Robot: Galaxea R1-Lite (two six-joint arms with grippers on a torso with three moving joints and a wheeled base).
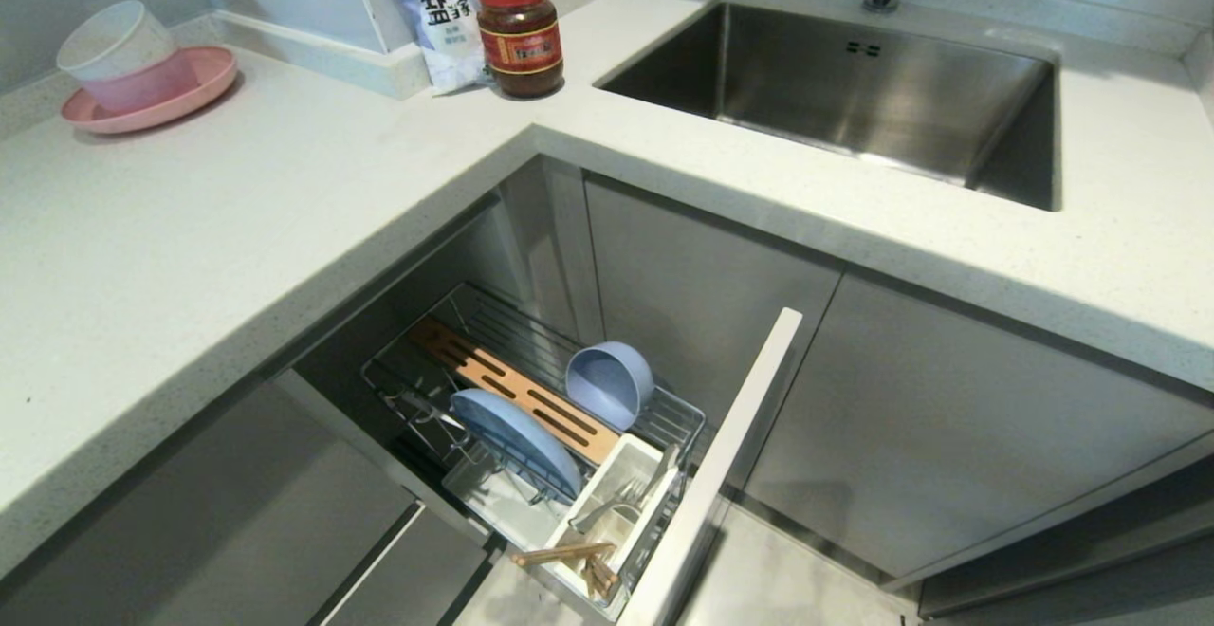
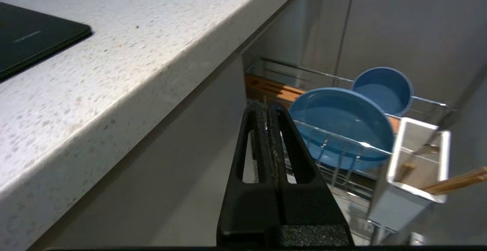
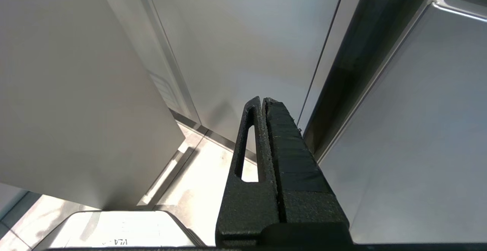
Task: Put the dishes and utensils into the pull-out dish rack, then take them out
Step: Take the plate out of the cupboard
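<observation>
Chopsticks [image 1: 569,558] at the near end of the white caddy [image 1: 621,498] lie tilted, one sticking out past its rim, so a careless reach from the left gripper [image 2: 271,110] could knock them to the floor. Its fingers are pressed together and hold nothing; they must part before any pick, or they will only shove things. It hangs above counter height, short of the pull-out dish rack [image 1: 683,413]. Silver cutlery [image 1: 616,503] stands in the caddy and may rattle loose with it. Further back the light-blue plate [image 1: 517,436] stands on edge in the wires; a skewed pull could snag it. The bowl [image 1: 609,384] leans beyond the wooden strip [image 1: 512,389] and may roll. The right gripper [image 3: 264,104] idles, fingers closed and empty, by the cabinet fronts
</observation>
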